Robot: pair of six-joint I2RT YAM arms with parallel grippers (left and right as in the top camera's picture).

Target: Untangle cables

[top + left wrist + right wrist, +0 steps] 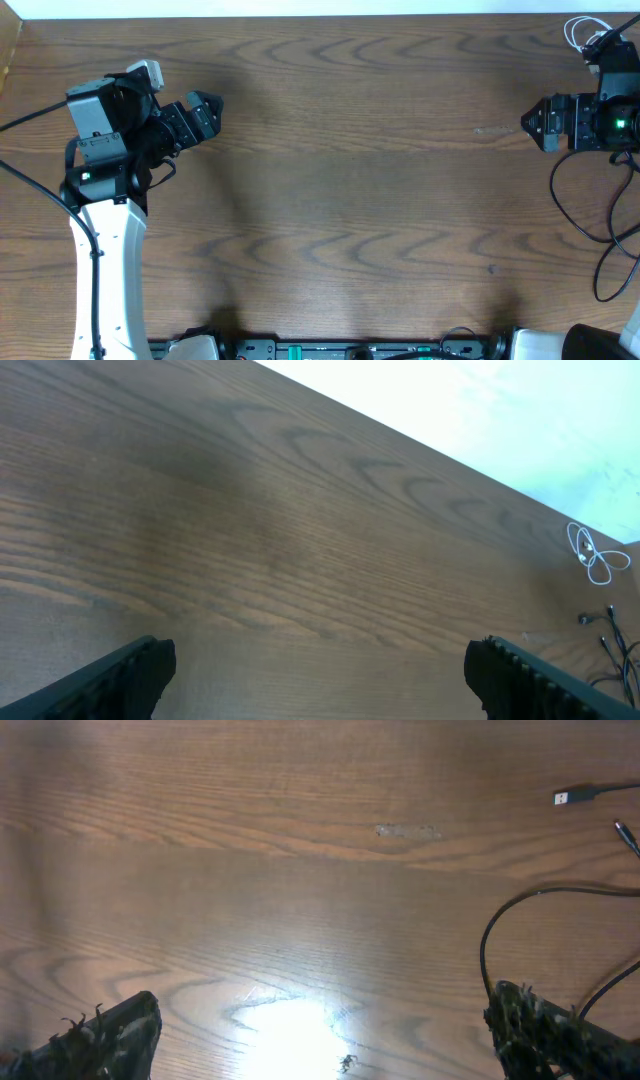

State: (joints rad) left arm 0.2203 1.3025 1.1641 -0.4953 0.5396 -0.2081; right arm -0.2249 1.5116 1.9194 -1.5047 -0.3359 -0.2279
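A small white cable [580, 30] lies coiled at the table's far right corner; it also shows in the left wrist view [597, 554]. Thin black cables [555, 190] loop over the right edge of the table beside and under the right arm. The right wrist view shows a black loop [492, 925] and two plug ends [572, 796]. My left gripper [210, 115] is open and empty over bare wood at the left [320, 675]. My right gripper [530, 124] is open and empty, with a black cable passing by its right finger [320, 1040].
The wooden table [350, 180] spans the view. A thick black wire [30, 118] runs from the left arm off the left edge. Robot bases and hardware [340, 350] line the front edge. A pale scuff mark [405, 830] lies ahead of the right gripper.
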